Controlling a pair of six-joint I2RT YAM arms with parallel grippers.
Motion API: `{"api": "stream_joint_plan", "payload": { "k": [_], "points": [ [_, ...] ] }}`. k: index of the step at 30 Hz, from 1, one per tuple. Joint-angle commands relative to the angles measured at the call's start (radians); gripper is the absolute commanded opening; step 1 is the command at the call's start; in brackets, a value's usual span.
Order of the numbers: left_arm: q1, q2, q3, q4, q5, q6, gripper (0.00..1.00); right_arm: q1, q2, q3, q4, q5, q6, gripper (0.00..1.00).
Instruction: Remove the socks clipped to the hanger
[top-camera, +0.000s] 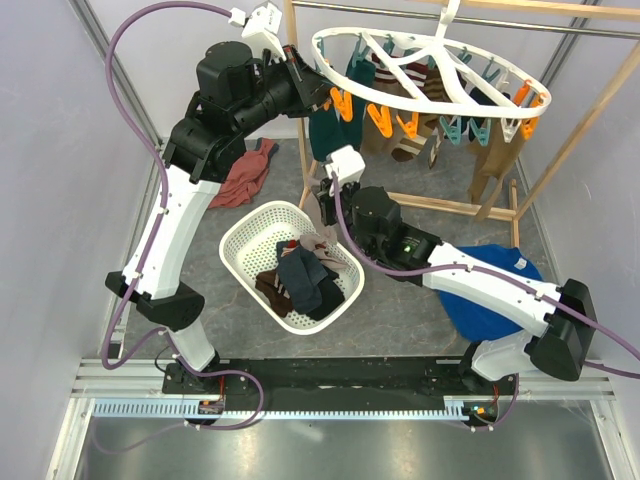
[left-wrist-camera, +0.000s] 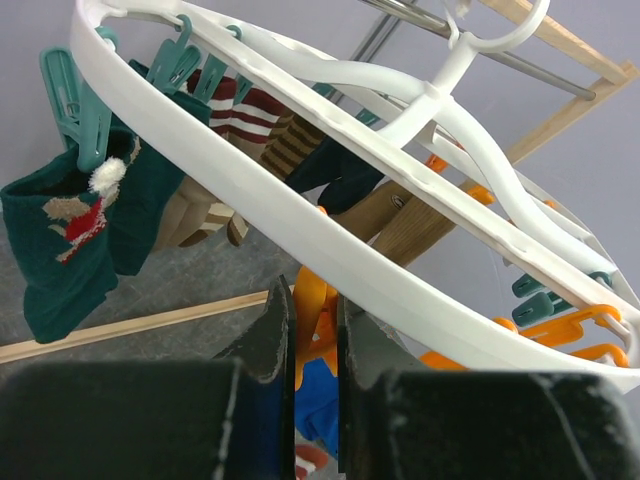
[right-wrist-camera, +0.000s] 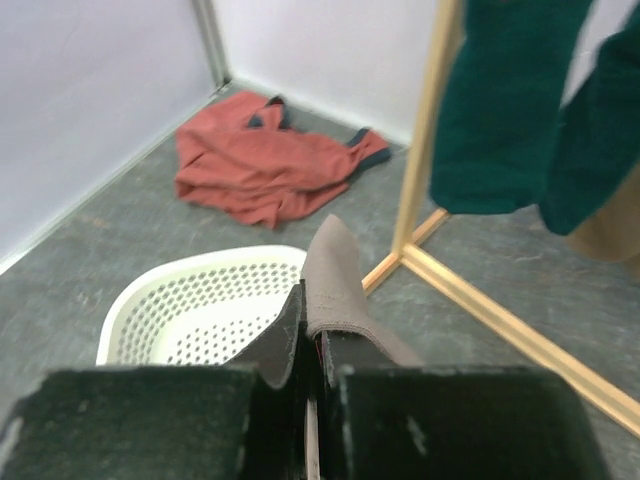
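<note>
The white oval hanger (top-camera: 437, 52) hangs from the wooden frame, with orange and teal clips around it. Teal (top-camera: 322, 135), brown (top-camera: 405, 140) and striped socks hang from it. My left gripper (top-camera: 325, 95) is at the ring's left edge. In the left wrist view its fingers (left-wrist-camera: 315, 330) are shut on an orange clip (left-wrist-camera: 315, 305) under the ring (left-wrist-camera: 300, 215), with a teal sock (left-wrist-camera: 60, 250) to the left. My right gripper (top-camera: 326, 208) is below, over the basket's far rim, and is shut (right-wrist-camera: 318, 340) on a grey-brown sock (right-wrist-camera: 335, 280).
A white perforated basket (top-camera: 240, 235) holding several socks (top-camera: 305, 280) stands on the floor; it also shows in the right wrist view (right-wrist-camera: 190, 290). A rust-red garment (top-camera: 245, 175) lies at the back left. A blue cloth (top-camera: 500, 262) lies under the right arm. The wooden frame (top-camera: 575, 130) stands behind.
</note>
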Motion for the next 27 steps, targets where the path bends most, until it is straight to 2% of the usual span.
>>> {"api": "stream_joint_plan", "payload": {
  "k": [1, 2, 5, 8, 12, 15, 20, 21, 23, 27],
  "points": [
    [0.002, -0.027, 0.013, 0.016, -0.044, 0.02, 0.15, 0.024, 0.03, 0.004, -0.047, -0.111, 0.035, 0.04],
    [0.004, -0.03, 0.007, 0.017, -0.047, 0.025, 0.24, 0.027, 0.041, 0.001, -0.048, -0.115, 0.038, 0.04],
    [0.002, -0.05, -0.017, 0.015, -0.067, 0.028, 0.41, 0.033, 0.065, 0.004, -0.048, -0.121, 0.039, 0.05],
    [0.002, -0.07, -0.037, 0.018, -0.075, 0.028, 0.5, 0.035, 0.111, 0.029, -0.059, -0.143, 0.032, 0.07],
    [0.004, -0.104, -0.08, 0.017, -0.083, 0.03, 0.57, 0.036, 0.18, 0.075, -0.086, -0.201, 0.063, 0.14],
    [0.002, -0.144, -0.135, 0.017, -0.109, 0.03, 0.61, 0.047, 0.217, 0.095, -0.111, -0.253, 0.084, 0.26],
    [0.004, -0.227, -0.237, 0.017, -0.178, 0.036, 0.67, 0.05, 0.233, 0.09, -0.117, -0.353, 0.062, 0.34],
    [0.002, -0.24, -0.269, 0.017, -0.19, 0.037, 0.68, 0.049, 0.237, 0.095, -0.122, -0.352, 0.062, 0.36],
    [0.002, -0.277, -0.301, 0.015, -0.224, 0.036, 0.75, 0.052, 0.24, 0.107, -0.151, -0.329, 0.06, 0.46],
    [0.004, -0.326, -0.369, 0.017, -0.244, 0.042, 0.78, 0.05, 0.211, 0.106, -0.182, -0.304, 0.046, 0.59]
  ]
}}
